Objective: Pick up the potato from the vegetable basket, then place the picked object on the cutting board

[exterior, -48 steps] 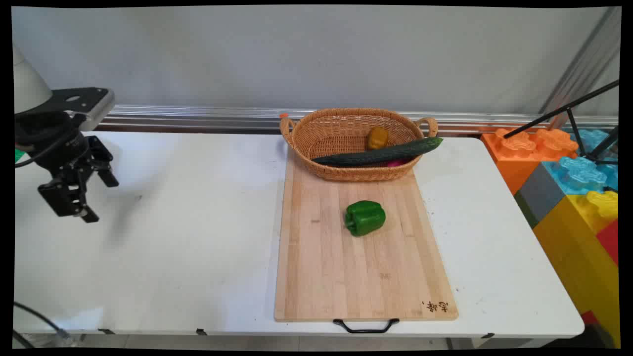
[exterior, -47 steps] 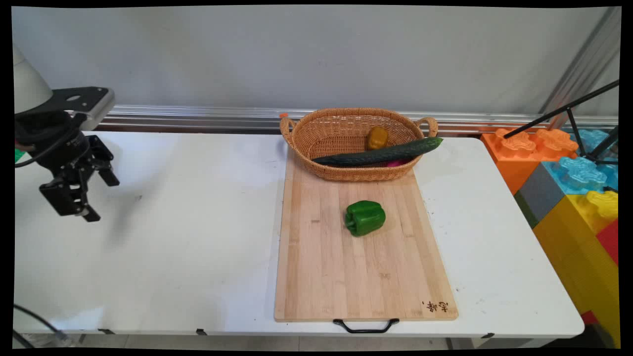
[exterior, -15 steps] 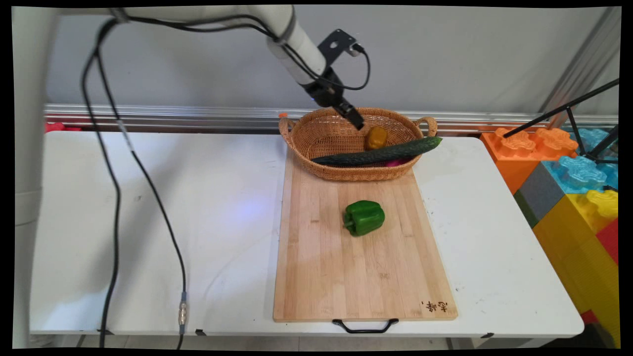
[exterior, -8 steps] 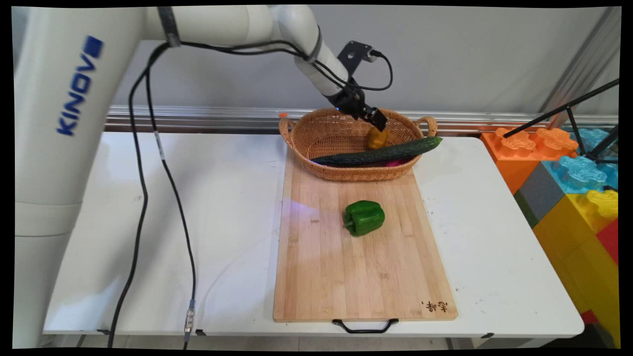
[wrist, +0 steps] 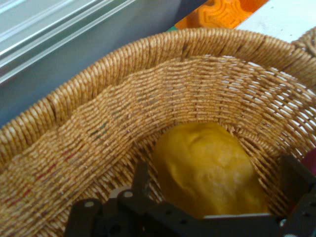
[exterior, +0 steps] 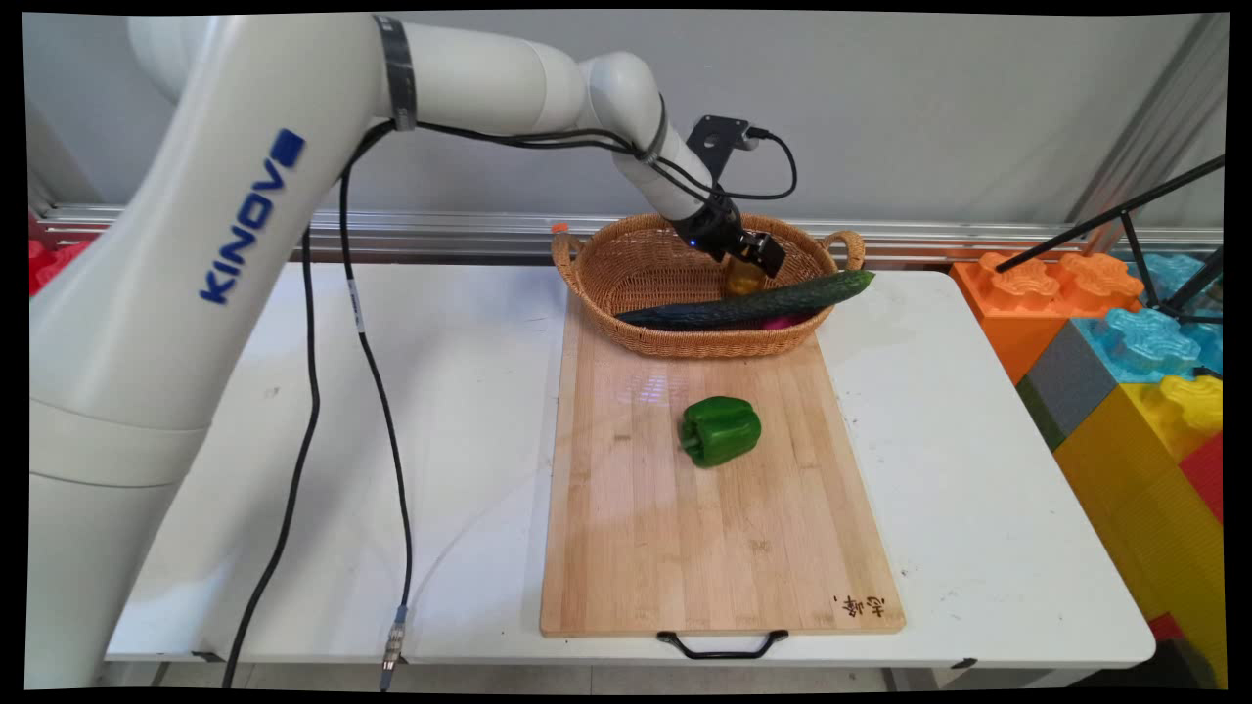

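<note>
Yellow pepper (wrist: 207, 170) lies between the open claw (wrist: 217, 190) fingers inside the basket (wrist: 98, 118)

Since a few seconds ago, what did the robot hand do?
The gripper swung from the table's far left across to the basket and dipped inside, and now sits open around the yellow pepper, with nothing gripped yet. The cucumber, green pepper and cutting board stayed put.

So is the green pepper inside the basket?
No, the green pepper lies on the wooden board, out in front of the basket.
</note>
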`<state>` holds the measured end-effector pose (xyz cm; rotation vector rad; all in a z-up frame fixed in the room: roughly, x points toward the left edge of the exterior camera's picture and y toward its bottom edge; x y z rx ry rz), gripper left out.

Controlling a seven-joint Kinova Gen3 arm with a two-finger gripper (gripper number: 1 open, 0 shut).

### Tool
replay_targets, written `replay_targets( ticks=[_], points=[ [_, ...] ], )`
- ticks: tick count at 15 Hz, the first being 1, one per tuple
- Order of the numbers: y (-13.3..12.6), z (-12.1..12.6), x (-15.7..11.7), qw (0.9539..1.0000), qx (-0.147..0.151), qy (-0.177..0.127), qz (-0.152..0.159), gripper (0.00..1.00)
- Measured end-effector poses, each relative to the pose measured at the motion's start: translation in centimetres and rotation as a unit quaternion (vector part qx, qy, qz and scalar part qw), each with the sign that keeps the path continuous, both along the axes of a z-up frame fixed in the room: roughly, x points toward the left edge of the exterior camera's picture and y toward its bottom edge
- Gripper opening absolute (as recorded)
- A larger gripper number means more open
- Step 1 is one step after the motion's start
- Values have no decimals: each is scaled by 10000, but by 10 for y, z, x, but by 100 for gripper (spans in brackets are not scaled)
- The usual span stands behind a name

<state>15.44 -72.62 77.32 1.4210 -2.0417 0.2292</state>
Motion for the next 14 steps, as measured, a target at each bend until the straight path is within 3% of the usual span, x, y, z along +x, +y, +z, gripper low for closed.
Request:
replay_targets(
  ticks=[2,3,9,14],
  points=[
    [-1,-7,-4,9999,33,12,94,100],
    [-1,-8,-5,9999,43,9,115,0],
    [4,-2,-9,9998,-14,-139,120,0],
    [11,40,-10,9980,-452,-428,74,0]
  ],
)
